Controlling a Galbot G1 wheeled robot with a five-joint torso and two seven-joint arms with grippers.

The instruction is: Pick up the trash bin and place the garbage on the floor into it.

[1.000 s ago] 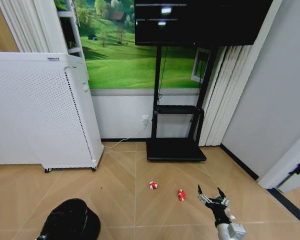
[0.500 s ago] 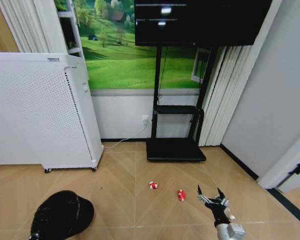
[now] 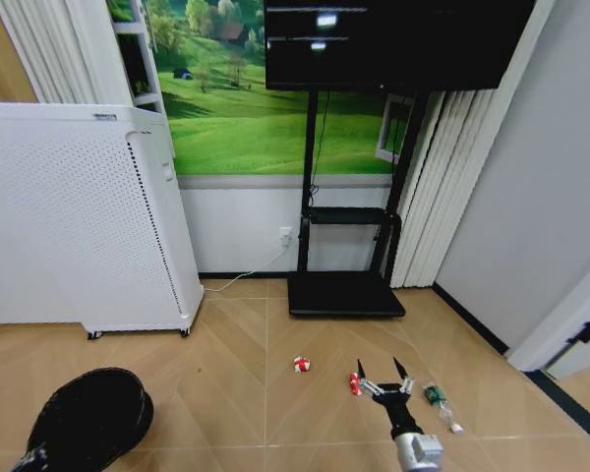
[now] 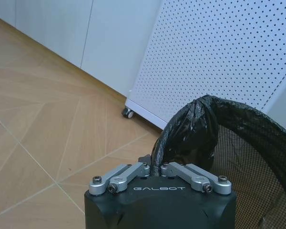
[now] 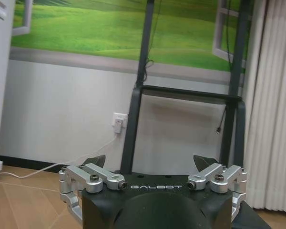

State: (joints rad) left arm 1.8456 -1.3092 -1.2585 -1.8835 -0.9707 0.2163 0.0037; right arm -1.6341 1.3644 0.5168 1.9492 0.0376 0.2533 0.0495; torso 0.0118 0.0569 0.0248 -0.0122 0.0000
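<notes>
The black trash bin (image 3: 88,418), lined with a black bag, hangs tilted over the floor (image 3: 226,393) at the lower left of the head view. In the left wrist view my left gripper (image 4: 152,166) is shut on the bin's (image 4: 238,143) bagged rim. My right gripper (image 3: 383,372) hovers open low over the floor, its fingers (image 5: 97,162) spread wide. A red-and-white wrapper (image 3: 355,383) lies just left of it, partly behind one finger. Another wrapper (image 3: 302,365) lies farther left. A small clear bottle (image 3: 439,403) with a green label lies just right of the gripper.
A tall white perforated air purifier (image 3: 88,216) on wheels stands at the left, close behind the bin. A black TV stand (image 3: 344,293) sits against the back wall. A grey wall and a dark floor strip (image 3: 570,403) bound the right side.
The bin has swung left and up with my left gripper. My right gripper has shifted left toward the nearer wrapper, uncovering the bottle to its right.
</notes>
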